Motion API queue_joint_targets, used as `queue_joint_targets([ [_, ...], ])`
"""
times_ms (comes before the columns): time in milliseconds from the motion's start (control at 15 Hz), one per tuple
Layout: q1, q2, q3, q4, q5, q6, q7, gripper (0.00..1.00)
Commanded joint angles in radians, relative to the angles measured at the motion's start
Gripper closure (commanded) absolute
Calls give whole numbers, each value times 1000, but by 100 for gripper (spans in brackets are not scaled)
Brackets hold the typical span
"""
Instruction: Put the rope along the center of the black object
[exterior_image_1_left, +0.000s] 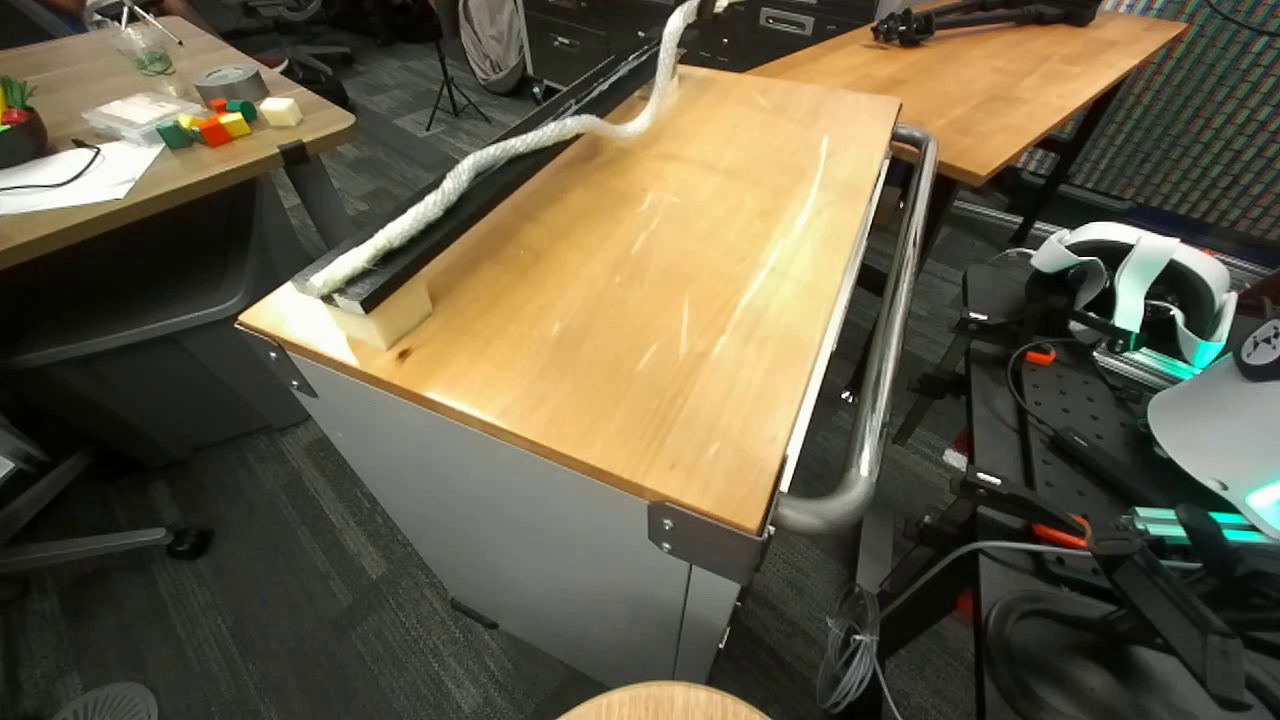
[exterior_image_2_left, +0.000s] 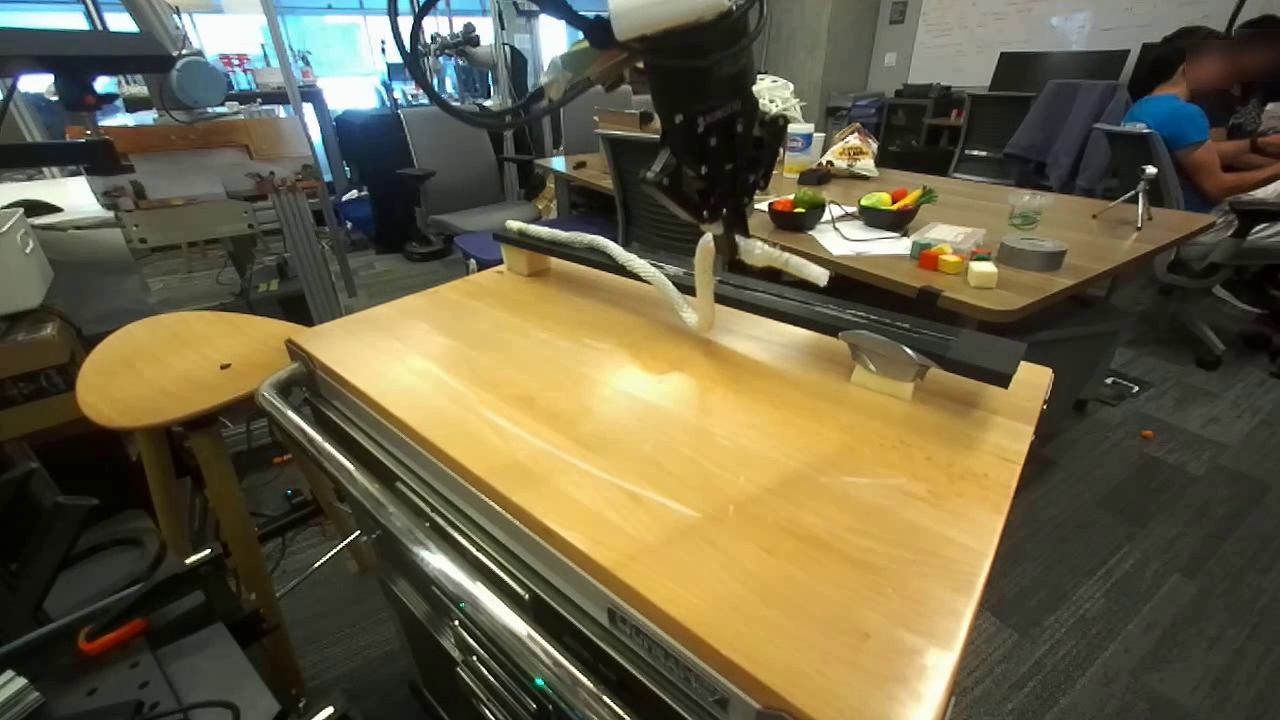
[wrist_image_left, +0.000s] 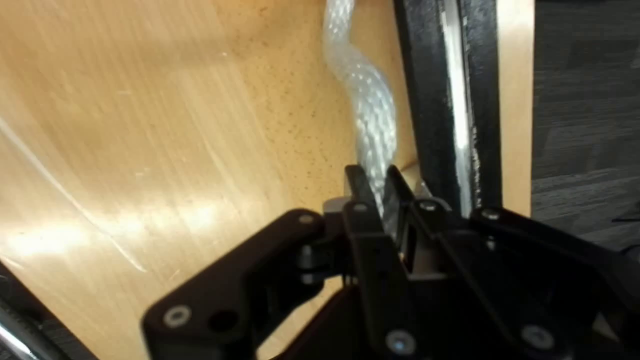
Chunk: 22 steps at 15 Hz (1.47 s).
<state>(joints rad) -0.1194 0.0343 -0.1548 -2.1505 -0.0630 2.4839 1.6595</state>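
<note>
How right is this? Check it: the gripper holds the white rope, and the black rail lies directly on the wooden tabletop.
Wrong on one count: the black rail does not lie directly on the wooden tabletop; an exterior view shows pale blocks under it. The gripper does hold the white rope.

Dark grey carpet (exterior_image_1_left: 290, 570), windows (exterior_image_2_left: 340, 45) bright behind office chairs (exterior_image_2_left: 450, 150), whiteboard (exterior_image_2_left: 1080, 26) near grey wall (exterior_image_2_left: 848, 60), wooden stool (exterior_image_2_left: 180, 365), black drawers (exterior_image_1_left: 585, 55)
</note>
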Motion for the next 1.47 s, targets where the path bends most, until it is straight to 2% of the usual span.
queue_joint_targets([
  [0,19,20,21,107,-35,-64,61,97],
  [733,46,99,40,415,-75,-264,49,97],
  [1400,68,219,29,585,-97,-422,47,97],
])
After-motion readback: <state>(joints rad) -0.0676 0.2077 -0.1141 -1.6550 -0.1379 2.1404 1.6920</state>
